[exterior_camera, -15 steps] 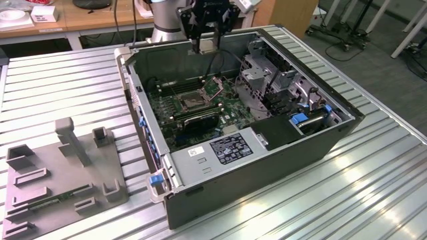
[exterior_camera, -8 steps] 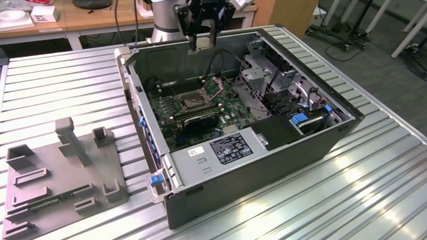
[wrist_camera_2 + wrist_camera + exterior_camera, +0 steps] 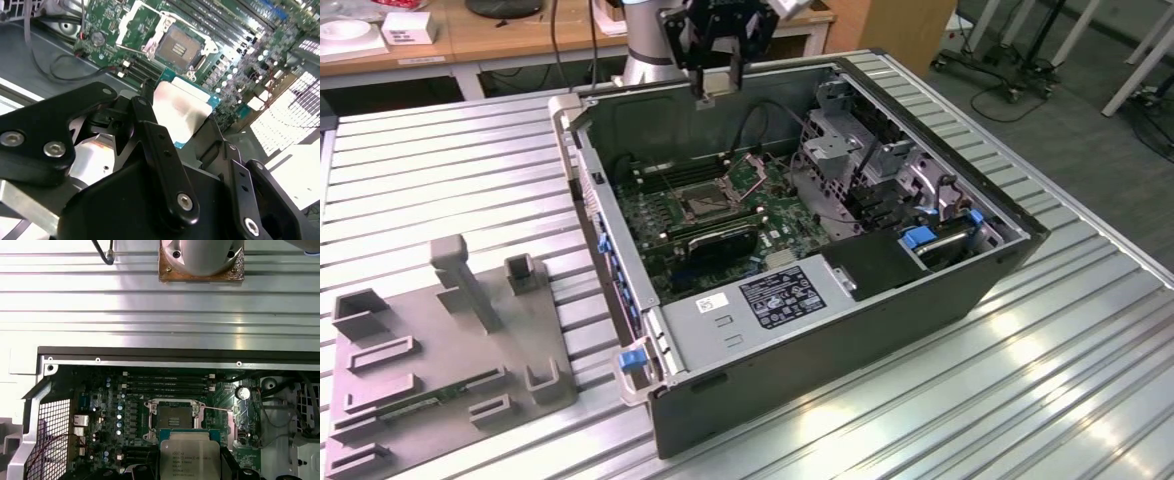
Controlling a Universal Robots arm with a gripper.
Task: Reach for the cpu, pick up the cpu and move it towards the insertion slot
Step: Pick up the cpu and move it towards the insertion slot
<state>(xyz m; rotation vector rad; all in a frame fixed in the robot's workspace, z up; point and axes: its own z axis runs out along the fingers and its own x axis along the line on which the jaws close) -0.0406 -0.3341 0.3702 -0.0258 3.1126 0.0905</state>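
Observation:
My gripper (image 3: pixel 716 82) hangs above the motherboard in the open computer case (image 3: pixel 987 290), shut on the cpu (image 3: pixel 712 92). The cpu (image 3: pixel 182 112) is a flat square chip with a silvery top and a greenish rim, pinched between two black fingers (image 3: pixel 150 130). In the first wrist view the cpu (image 3: pixel 189 454) sits just short of the insertion slot (image 3: pixel 175 418). The insertion slot (image 3: pixel 706 200) is a square socket with a dark centre and metal frame (image 3: pixel 180 46) on the green motherboard, and it lies open and bare, well below the chip.
Long black memory slots (image 3: pixel 167 382) run beside the socket. A metal drive cage (image 3: pixel 854 160) and a power supply (image 3: pixel 774 295) fill the case's near side. Black cables (image 3: pixel 754 125) loop near the socket. A grey fixture tray (image 3: pixel 440 350) lies on the slatted table (image 3: pixel 1067 380).

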